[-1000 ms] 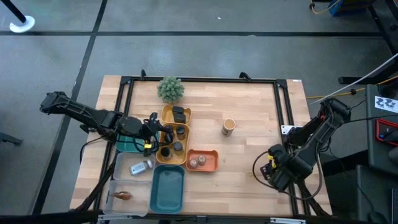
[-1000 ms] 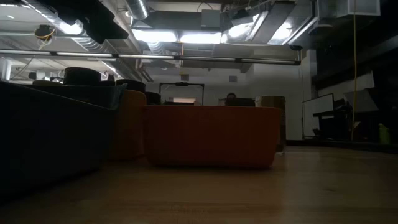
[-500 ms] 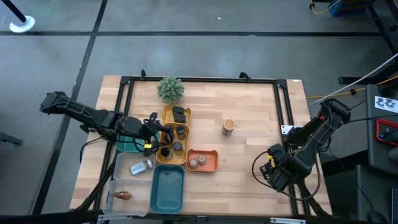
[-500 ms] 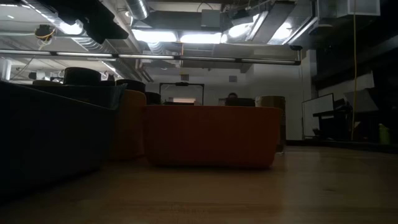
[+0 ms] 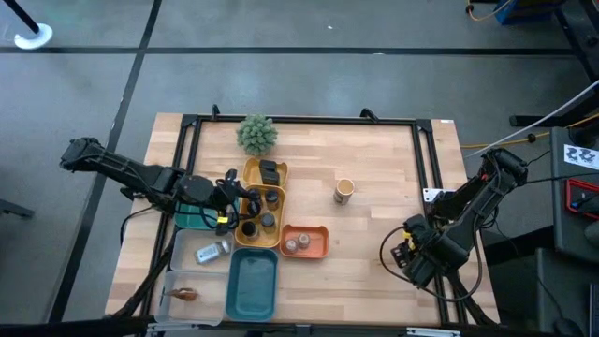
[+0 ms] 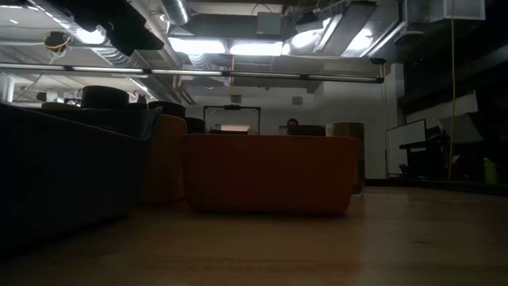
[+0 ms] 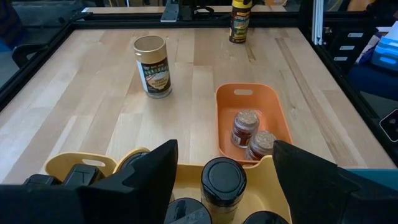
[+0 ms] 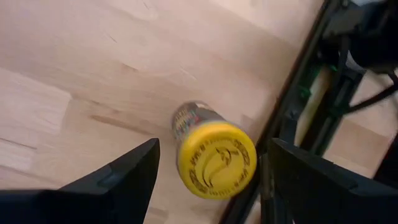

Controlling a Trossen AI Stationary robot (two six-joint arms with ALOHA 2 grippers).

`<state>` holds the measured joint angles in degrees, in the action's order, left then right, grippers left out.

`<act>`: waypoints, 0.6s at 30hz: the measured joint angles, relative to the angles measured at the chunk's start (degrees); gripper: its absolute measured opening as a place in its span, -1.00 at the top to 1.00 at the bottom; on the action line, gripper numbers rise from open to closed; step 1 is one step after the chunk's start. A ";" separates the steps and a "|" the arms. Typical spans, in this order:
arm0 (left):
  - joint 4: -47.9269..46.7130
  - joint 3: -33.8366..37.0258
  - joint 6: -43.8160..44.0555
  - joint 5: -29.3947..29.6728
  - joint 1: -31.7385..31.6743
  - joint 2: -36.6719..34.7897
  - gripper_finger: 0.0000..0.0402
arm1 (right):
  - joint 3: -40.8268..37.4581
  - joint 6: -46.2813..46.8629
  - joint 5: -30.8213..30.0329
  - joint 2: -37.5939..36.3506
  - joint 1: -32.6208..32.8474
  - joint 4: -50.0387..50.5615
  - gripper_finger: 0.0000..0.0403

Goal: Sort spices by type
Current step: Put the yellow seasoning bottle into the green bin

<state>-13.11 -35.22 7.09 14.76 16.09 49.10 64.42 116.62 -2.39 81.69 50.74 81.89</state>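
My left gripper hangs open over the yellow tray, above a black-capped jar standing among other dark-capped spices. Two cork-topped jars stand in the orange tray. A tan-capped jar stands alone on the table. My right gripper points down, open, at the table's right edge. Its fingers stand on either side above an upright yellow-capped bottle, apart from it.
A teal tray lies at the near edge. Left of it two pale trays hold a lying bottle and a brown packet, one in each. A fuzzy green plant stands at the far side. A black frame rail runs beside the yellow-capped bottle.
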 joint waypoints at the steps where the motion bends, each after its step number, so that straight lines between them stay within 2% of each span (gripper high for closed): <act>1: 0.00 0.00 0.00 0.00 -0.02 0.00 -0.25 | 0.00 -0.01 -0.73 0.00 0.00 -0.03 -0.48; 18: 0.00 0.00 -0.02 0.00 -0.01 0.00 -0.25 | -1.30 -0.04 -1.03 -0.09 0.00 -0.86 -0.48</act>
<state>-13.11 -35.22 7.07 14.76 16.08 49.10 63.13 116.57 -3.42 81.60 50.74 81.02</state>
